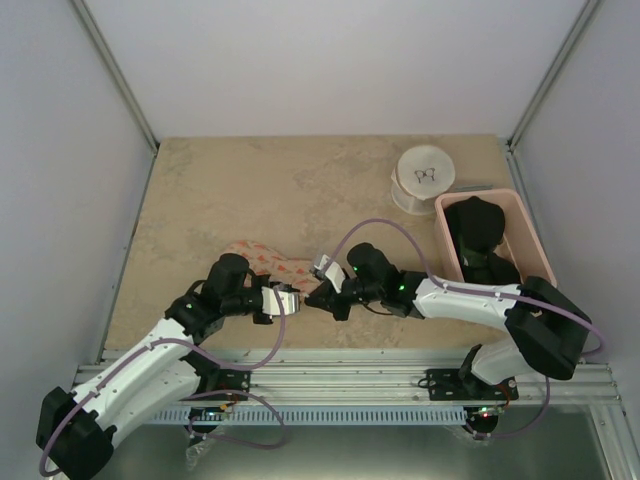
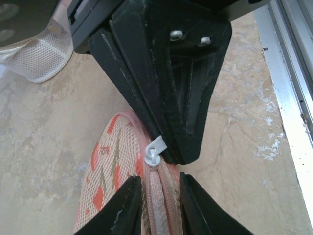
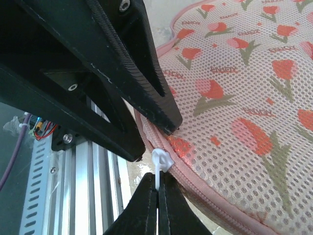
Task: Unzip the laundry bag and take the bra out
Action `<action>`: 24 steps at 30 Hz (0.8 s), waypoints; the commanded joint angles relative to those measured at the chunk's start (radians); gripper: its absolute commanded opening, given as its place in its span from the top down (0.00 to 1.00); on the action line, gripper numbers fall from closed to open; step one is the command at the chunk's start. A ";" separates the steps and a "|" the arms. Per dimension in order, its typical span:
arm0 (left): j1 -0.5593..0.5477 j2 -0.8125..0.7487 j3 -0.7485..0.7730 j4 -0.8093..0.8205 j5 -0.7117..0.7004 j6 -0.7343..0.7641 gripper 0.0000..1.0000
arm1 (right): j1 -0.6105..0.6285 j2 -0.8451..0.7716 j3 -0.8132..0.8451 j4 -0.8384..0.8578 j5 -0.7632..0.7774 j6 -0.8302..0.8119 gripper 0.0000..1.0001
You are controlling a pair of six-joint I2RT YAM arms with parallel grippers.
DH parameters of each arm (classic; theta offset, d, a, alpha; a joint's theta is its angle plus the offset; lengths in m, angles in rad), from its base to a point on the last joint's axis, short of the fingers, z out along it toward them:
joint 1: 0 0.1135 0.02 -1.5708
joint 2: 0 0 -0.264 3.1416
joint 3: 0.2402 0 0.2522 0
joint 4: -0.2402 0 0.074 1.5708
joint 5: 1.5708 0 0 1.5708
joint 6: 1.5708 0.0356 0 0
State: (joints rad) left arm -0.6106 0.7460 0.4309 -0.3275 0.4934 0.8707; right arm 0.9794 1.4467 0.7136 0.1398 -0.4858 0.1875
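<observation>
The laundry bag (image 1: 262,260) is held up off the table (image 1: 200,200) at one end, at about 8 o'clock from the table's middle, close to the near edge. The two grippers meet at the bag's 4 o'clock end. The right gripper (image 3: 157,196) is clenched on the white zip pull (image 3: 161,160). The left gripper (image 2: 160,186) grasps the bag's pink rim (image 2: 161,205) just beside the pull. A white tub (image 1: 425,178) stands at 2 o'clock, and a pink basket (image 1: 478,195) holding a dark garment (image 1: 478,232) at 3 o'clock
</observation>
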 commanded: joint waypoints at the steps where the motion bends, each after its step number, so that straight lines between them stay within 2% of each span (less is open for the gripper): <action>1: -0.005 -0.005 -0.016 0.024 -0.001 0.001 0.84 | 0.005 -0.008 0.030 0.002 -0.006 -0.010 1.00; 5: -0.006 -0.007 -0.012 0.015 -0.004 0.009 1.00 | 0.005 -0.011 0.029 -0.006 0.001 -0.015 0.99; 13: -0.005 -0.014 -0.008 -0.015 -0.011 0.047 1.00 | -0.011 -0.031 0.009 -0.046 0.041 -0.038 0.99; 24: -0.005 -0.030 -0.002 -0.047 -0.020 0.089 1.00 | -0.124 -0.090 -0.078 -0.074 0.046 -0.059 1.00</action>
State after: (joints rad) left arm -0.6109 0.7296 0.4267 -0.3367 0.4717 0.9314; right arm 0.8982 1.3907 0.6670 0.0879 -0.4614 0.1493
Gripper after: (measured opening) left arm 0.022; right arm 0.016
